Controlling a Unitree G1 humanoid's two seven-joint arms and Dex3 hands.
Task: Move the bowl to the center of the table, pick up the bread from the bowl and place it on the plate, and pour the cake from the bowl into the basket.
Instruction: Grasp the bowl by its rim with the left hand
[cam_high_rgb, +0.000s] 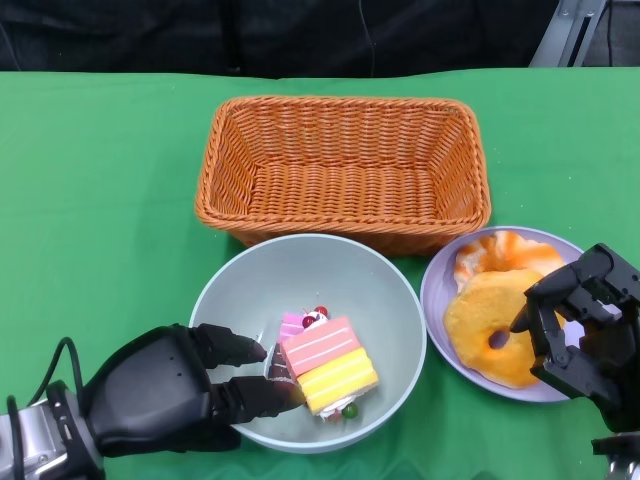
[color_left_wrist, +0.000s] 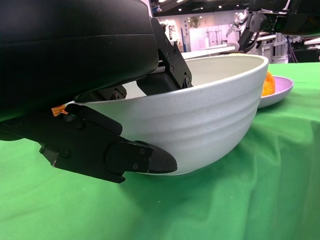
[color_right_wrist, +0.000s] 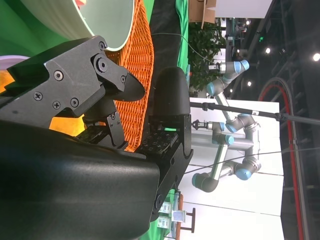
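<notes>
Pale grey-green round bowl at the near middle of the green tablecloth, its rim between the open fingers of the left hand.

In the bowl lies a striped pink, white and yellow block of cake with small red and green toppings, just beside the left hand's fingers; those reach over the near-left rim to the inside wall, while the left wrist view shows another finger outside the bowl's outer wall, so the rim is between them, not yet pinched. Touching the bowl's far edge stands the empty rectangular orange wicker basket. Just right of the bowl sits the lilac round plate, carrying two golden ring-shaped breads. The right hand hovers over the plate's right edge, fingers loosely curled and apart, holding nothing.
</notes>
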